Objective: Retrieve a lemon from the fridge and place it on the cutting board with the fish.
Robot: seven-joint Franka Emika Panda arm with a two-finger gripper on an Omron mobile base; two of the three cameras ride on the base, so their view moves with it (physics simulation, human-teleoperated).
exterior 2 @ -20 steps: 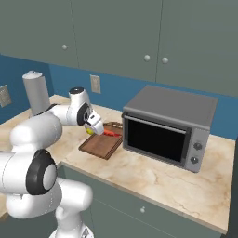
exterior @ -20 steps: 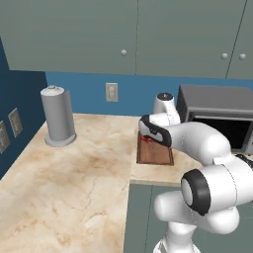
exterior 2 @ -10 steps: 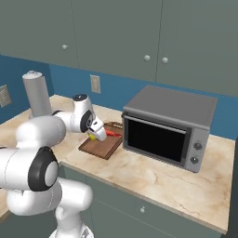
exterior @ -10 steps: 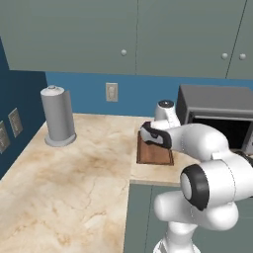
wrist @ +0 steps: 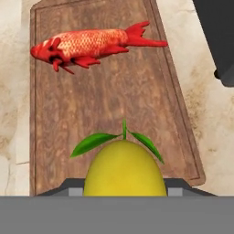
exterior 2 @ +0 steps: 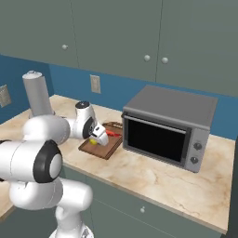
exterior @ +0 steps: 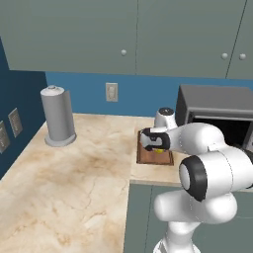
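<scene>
the gripper (exterior 2: 97, 138) holds the small yellow lemon (wrist: 124, 168) above the flat brown wooden cutting board (wrist: 105, 98). the hand view shows a red fish (wrist: 87, 45) lying at the board's far end.

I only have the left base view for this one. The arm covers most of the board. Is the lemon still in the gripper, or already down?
Observer: In the hand view the lemon sits between the gripper's finger tips, over the near end of the cutting board.
Operator: Is the fish on that board?
Observer: Yes, a red fish lies across its far end, apart from the lemon.
Operator: What stands beside the board?
Observer: The right base view shows a grey toaster oven, door closed, just right of the board.
</scene>
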